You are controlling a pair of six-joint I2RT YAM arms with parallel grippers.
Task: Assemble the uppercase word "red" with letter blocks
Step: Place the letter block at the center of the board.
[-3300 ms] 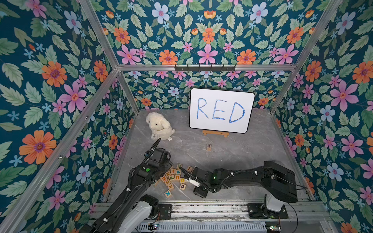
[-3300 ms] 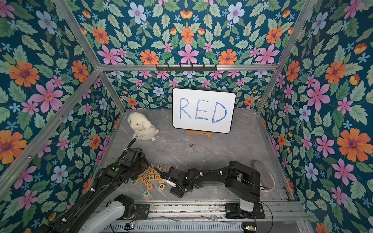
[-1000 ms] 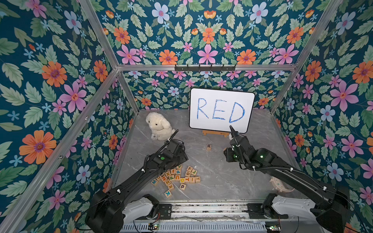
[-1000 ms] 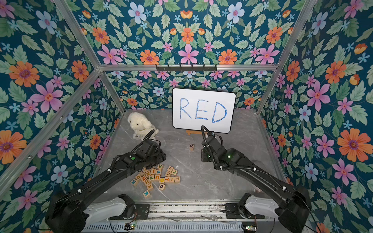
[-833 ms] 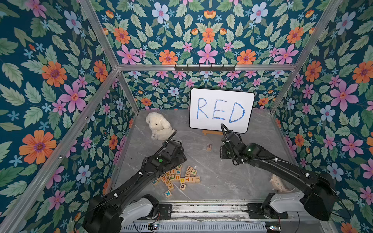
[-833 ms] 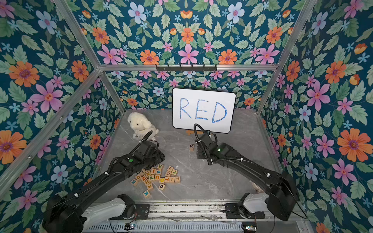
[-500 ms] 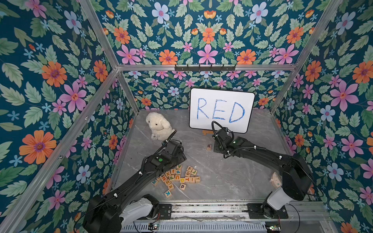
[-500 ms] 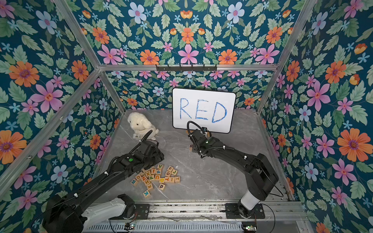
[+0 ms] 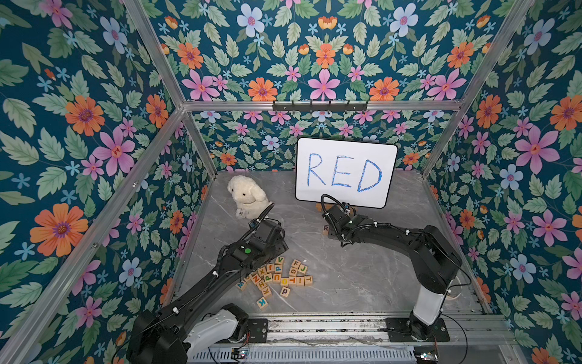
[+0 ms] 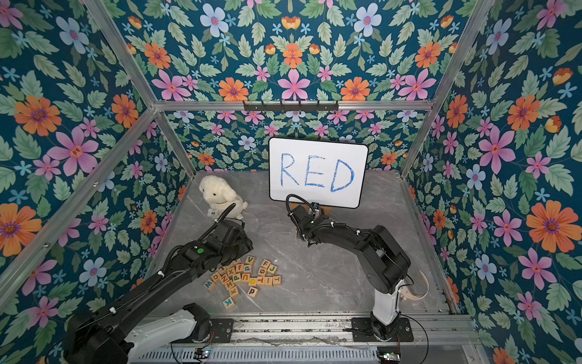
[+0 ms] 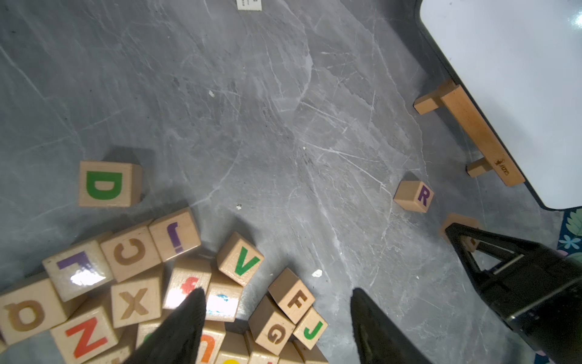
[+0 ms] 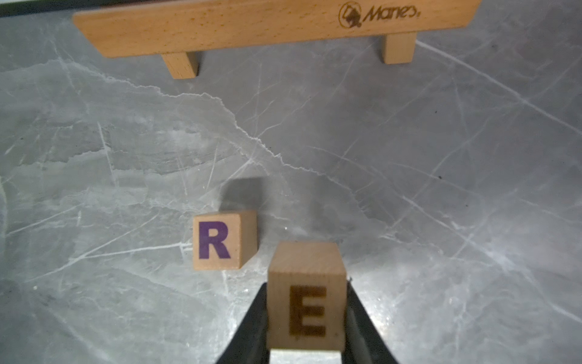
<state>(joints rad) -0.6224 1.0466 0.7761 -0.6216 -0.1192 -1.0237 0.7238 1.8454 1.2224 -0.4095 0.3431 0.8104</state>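
near the wooden stand (image 12: 252, 28), right fingers (image 12: 252, 331) clamp e block (image 12: 307, 302) beside r block (image 12: 220, 241); left fingers (image 11: 176, 331) gape over pile (image 11: 135, 302).

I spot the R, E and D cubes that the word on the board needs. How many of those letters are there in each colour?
Purple: 1, the R block
Orange-brown: 1, the E block
Green: 1, the D block
Total: 3
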